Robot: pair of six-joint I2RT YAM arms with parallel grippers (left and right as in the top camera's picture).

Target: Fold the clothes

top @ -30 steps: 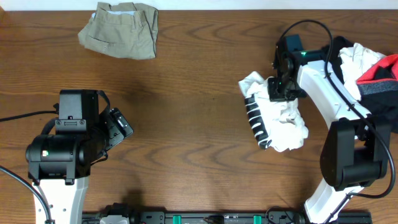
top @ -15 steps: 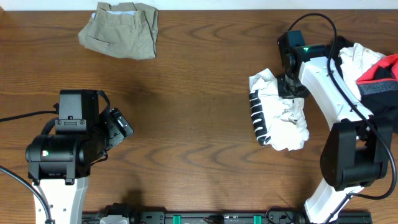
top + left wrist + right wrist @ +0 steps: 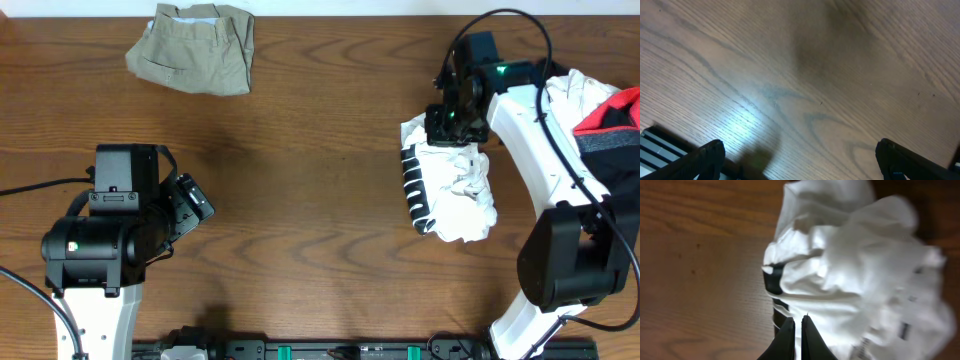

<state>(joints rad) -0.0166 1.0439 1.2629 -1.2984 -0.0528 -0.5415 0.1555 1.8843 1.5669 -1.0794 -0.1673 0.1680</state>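
The job looks barely begun. One khaki piece [image 3: 195, 48] lies at the far left of the table [image 3: 320, 220], and it seems roughly folded into a flat packet, so it may count as done. Everything else is unfolded.

The white top [image 3: 460, 190] sits right of centre, crumpled into a lump, with its black-and-white striped trim [image 3: 412, 192] along the left side. At the far right edge lies a heap with a white piece [image 3: 580, 92], a red piece [image 3: 622, 105] and a black piece [image 3: 605, 140], none of them sorted or spread out.

The right claw [image 3: 452, 118] hangs over the far edge of the white top. In the wrist view its two fingers are pressed nearly together, with only a thin slit between them. No cloth can be seen caught there, and the blurred top lies beneath them.

The left claw [image 3: 799, 150] is on the near left side, well away from all the clothes. Its fingers are spread wide over bare wood and it holds nothing.

Judging by this, the white top has yet to be laid flat before any fold can be made. After that, the heap on the right awaits the same treatment, piece by piece.
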